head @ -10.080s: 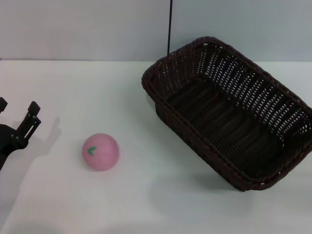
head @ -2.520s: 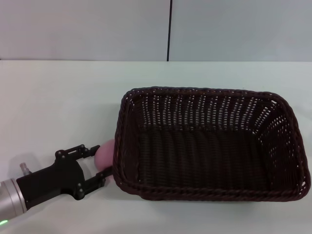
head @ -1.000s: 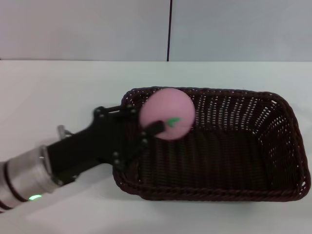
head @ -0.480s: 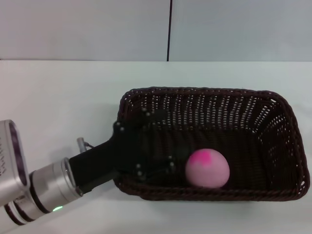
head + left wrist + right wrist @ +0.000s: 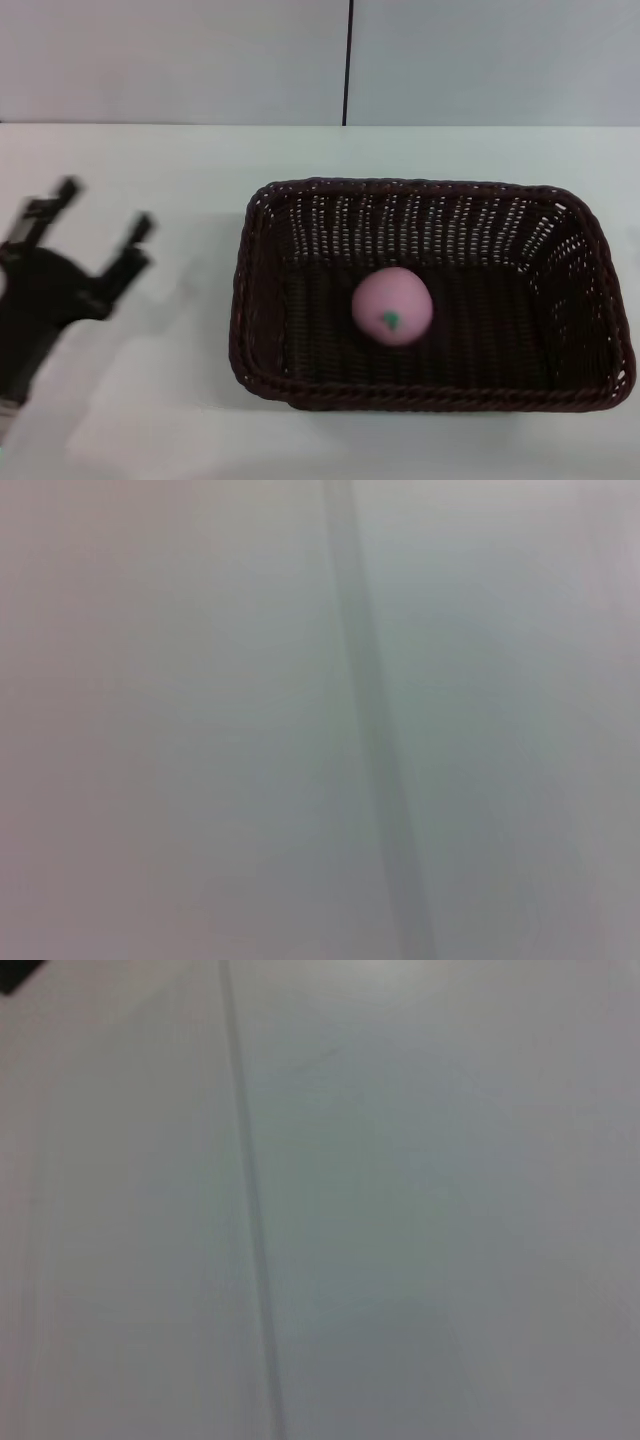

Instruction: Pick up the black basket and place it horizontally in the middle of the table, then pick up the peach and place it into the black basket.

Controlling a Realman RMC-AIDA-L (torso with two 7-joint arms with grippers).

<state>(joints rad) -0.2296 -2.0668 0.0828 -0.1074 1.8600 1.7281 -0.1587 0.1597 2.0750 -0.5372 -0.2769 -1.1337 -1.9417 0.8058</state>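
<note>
Pale grey wall (image 5: 180,60) with a dark vertical seam (image 5: 349,60)

A pale grey-white surface (image 5: 420,1210) is filling nearly the whole right wrist view, plain and unmarked. A thin, darker line (image 5: 248,1210) is running across it from one edge to the opposite one, slightly slanted. A small dark wedge (image 5: 15,972) is showing at one corner; what it belongs to cannot be told. Whether the surface is the counter or a wall cannot be told either.
</note>
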